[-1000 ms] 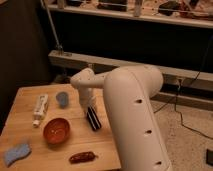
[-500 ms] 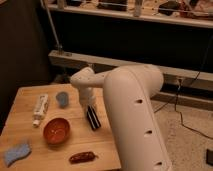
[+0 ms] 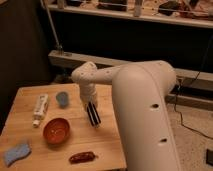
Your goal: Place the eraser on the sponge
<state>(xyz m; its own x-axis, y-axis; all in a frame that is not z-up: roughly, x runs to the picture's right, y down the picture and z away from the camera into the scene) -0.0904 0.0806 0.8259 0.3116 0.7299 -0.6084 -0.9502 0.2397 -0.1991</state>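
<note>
The eraser (image 3: 93, 116), a small black block with pale stripes, hangs below the end of my arm over the middle of the wooden table (image 3: 107, 145). My gripper (image 3: 90, 106) sits right above the eraser and holds its top end; the white wrist hides most of the fingers. The sponge (image 3: 16, 152), flat and light blue with a wavy outline, lies at the table's front left corner, far to the left of and nearer than the gripper.
A red bowl (image 3: 56, 131) stands between the eraser and the sponge. A dark reddish-brown sausage-shaped thing (image 3: 82, 157) lies near the front edge. A white tube (image 3: 40, 108) and a small grey-blue rounded thing (image 3: 62, 98) lie at the back left. My bulky white arm (image 3: 145, 115) covers the table's right side.
</note>
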